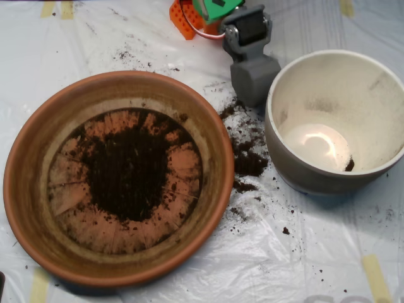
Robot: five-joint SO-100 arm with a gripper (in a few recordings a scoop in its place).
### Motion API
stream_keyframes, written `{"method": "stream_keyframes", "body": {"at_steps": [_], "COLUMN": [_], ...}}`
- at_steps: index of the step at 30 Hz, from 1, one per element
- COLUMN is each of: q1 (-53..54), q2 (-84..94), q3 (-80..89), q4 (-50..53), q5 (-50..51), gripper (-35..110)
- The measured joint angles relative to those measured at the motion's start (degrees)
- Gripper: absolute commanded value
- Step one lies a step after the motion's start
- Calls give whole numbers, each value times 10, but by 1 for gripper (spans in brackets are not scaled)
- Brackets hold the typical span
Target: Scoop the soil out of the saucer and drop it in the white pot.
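Mostly the soil (129, 167) sits heaped mid-saucer (28, 189), left side; some is spilled between the saucer and the white pot (281, 148) on the right, and one crumb lies inside the pot. Scoop (254, 76) hangs far, just beside the pot rim, looking closed and empty. Soil looks light, loose, crumbly and sheds easily, so dig under the heap's middle.

The single fixed camera looks almost straight down, close over the table (189, 278). The saucer (28, 183) fills the left half, the pot (297, 170) sits cut by the right edge, and the arm (249, 31) enters from the top.
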Motion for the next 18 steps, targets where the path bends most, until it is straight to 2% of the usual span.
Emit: {"method": "stream_keyframes", "body": {"at_steps": [18], "q1": [7], "q2": [0], "q3": [0], "q4": [-5], "q5": [-3], "gripper": [0]}}
